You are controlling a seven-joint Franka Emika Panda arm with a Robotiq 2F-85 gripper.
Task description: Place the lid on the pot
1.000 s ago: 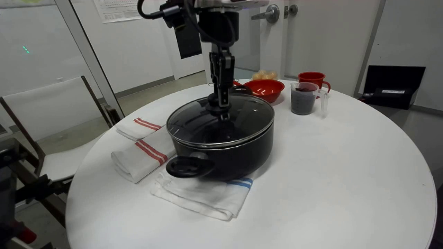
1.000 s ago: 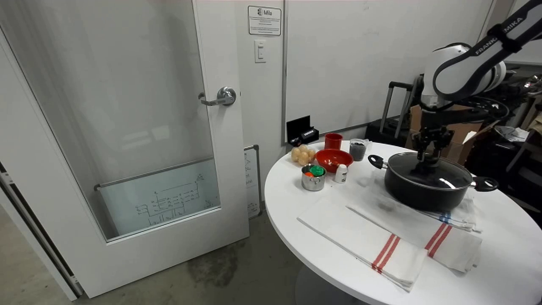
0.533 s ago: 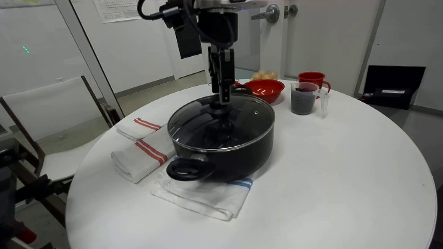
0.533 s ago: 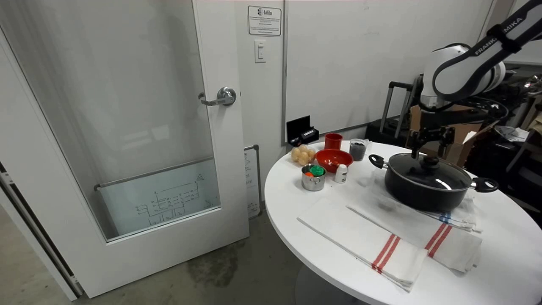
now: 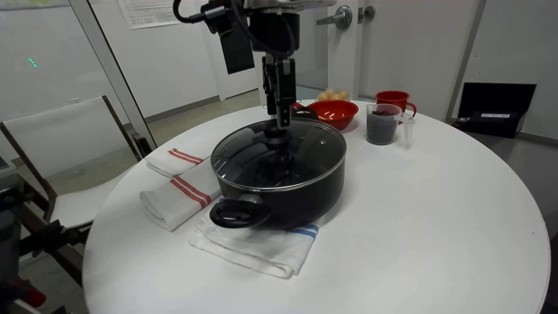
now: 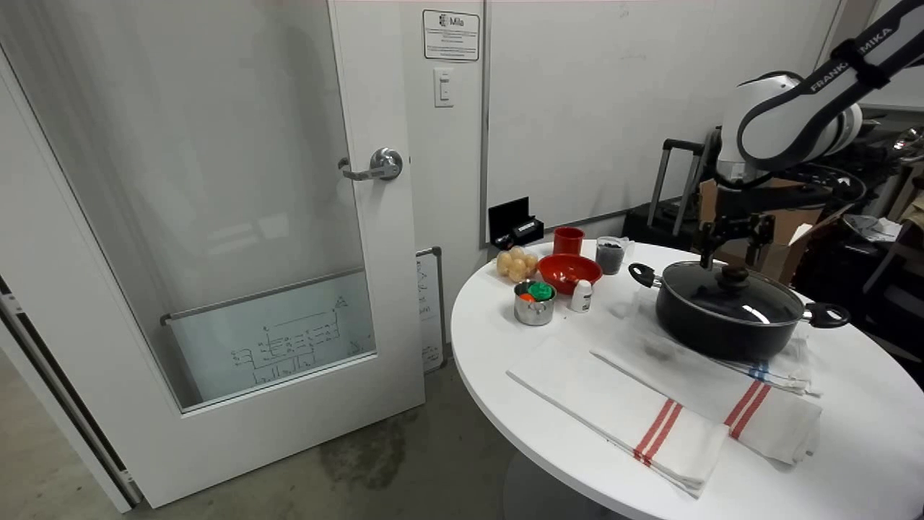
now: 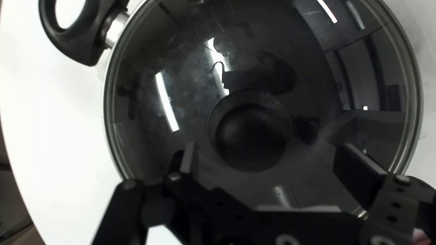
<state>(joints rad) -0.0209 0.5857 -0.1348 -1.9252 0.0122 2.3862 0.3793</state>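
Observation:
The glass lid (image 5: 314, 150) with its metal rim lies level on the black pot (image 5: 301, 207), and its edge follows the pot's rim in both exterior views. My gripper (image 6: 729, 261) is open just above the lid's centre. In the wrist view the black knob (image 7: 250, 139) shows beyond and between the widely spread fingers (image 7: 356, 170), and neither one touches it. Nothing is held. One of the pot's handles (image 7: 78, 37) sticks out at the upper left of that view.
A blue-striped towel (image 5: 266, 253) lies beneath the pot, with red-striped towels (image 6: 664, 433) beside it. Behind stand a red bowl (image 5: 333, 113), a measuring cup (image 5: 381, 128), a red mug (image 5: 392, 98), a metal cup (image 6: 534, 312) and a white bottle (image 6: 582, 297).
A second ago my gripper was shut on the knob, with the lid slightly off the rim in front. It has opened, the lid has dropped flat onto the pot, and the gripper has risen slightly.

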